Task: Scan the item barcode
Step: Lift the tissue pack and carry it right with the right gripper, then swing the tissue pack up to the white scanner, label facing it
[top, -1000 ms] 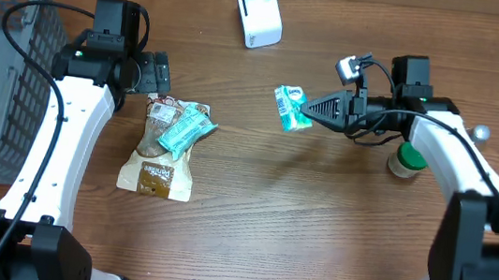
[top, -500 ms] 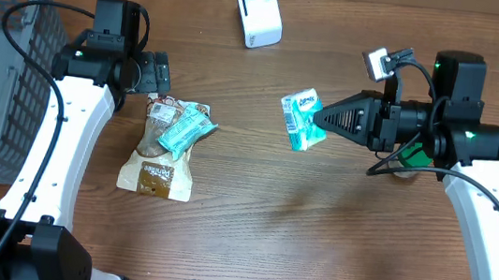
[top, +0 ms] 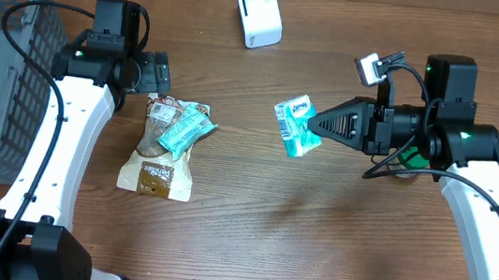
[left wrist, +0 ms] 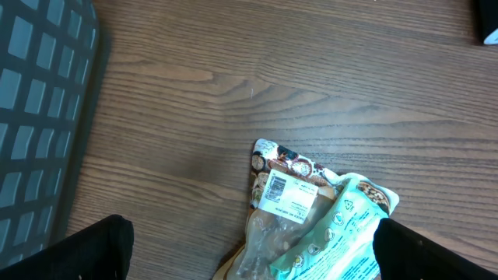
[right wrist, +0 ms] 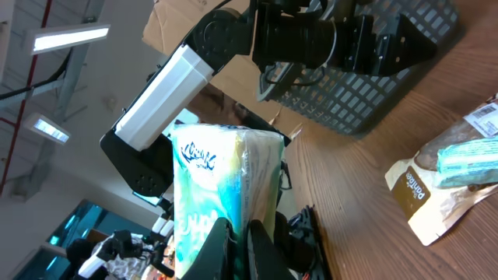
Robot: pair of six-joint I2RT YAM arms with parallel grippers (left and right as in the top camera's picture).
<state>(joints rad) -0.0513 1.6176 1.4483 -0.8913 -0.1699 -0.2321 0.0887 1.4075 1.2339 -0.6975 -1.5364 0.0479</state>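
Left gripper [top: 156, 74]: fingers fully spread, holding nothing. I have it parked.
Brown pouch [left wrist: 284, 198]: lies flat just ahead of and between the left fingers, with a teal packet [top: 185, 129] across it.
White scanner [top: 259, 14]: stands well ahead of the right fingertips and off to one side, out of contact.
Tissue pack [top: 296, 126]: the item to scan. It is pinched at one edge between the right fingertips and carried clear of the table.
Right gripper [top: 317, 125]: fingers closed on the tissue pack.
Risk, slip: the grip takes only an edge of soft wrapping. I judge that a quick wrist turn could let the pack pivot or drop.
Risk, no read: I cannot tell which face carries the barcode. If that face points away from the white scanner, or the fingers cover it, the scan would fail.
Risk, contact: a low approach could knock the white scanner over.
Change over one second: the right arm has swung round, and the tissue pack has drifted slightly and still shows the same face overhead. The left gripper, brown pouch and teal packet have not moved.
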